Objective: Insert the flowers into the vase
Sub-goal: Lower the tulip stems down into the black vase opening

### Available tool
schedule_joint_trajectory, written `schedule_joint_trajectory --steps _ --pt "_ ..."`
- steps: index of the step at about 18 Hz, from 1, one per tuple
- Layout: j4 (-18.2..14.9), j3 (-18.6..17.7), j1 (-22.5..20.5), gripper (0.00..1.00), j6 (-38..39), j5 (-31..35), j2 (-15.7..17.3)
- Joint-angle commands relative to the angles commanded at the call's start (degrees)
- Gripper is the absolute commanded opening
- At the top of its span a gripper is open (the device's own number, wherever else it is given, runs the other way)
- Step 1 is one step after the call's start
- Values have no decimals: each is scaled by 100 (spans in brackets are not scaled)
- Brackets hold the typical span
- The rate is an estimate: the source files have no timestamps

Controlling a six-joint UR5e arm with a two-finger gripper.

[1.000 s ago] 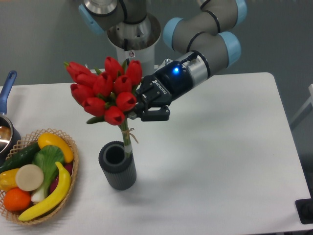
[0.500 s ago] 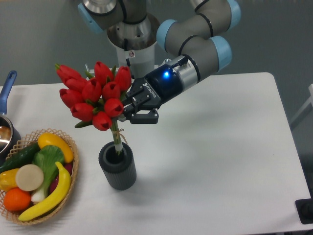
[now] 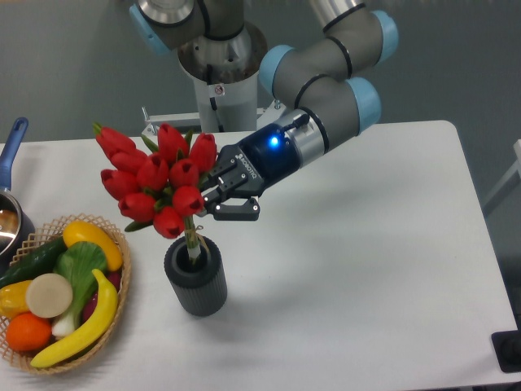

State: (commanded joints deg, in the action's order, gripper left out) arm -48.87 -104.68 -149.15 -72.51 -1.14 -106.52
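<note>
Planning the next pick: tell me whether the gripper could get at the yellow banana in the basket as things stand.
Probably not yet: the gripper is shut on the flowers, stems in the vase. Otherwise the banana lies uncovered atop the basket.

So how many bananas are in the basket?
1. A yellow pepper lies along the top of the basket, over the cucumber. The banana curves down the right side to the bottom. More may hide underneath.

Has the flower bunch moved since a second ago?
Yes. The flowers, held in the pincer, have shifted left and down toward the vase; their stems now enter its mouth.
</note>
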Motion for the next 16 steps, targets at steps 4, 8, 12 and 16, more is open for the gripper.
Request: schedule_joint_trajectory --steps 4,8,12,16 --pt "17 -97 35 7 -26 26 -114" --pt "17 -114 44 7 -26 88 -229" --pt "26 -211 44 7 -35 97 -246" --pt "35 -237 87 8 -105 290 -369"
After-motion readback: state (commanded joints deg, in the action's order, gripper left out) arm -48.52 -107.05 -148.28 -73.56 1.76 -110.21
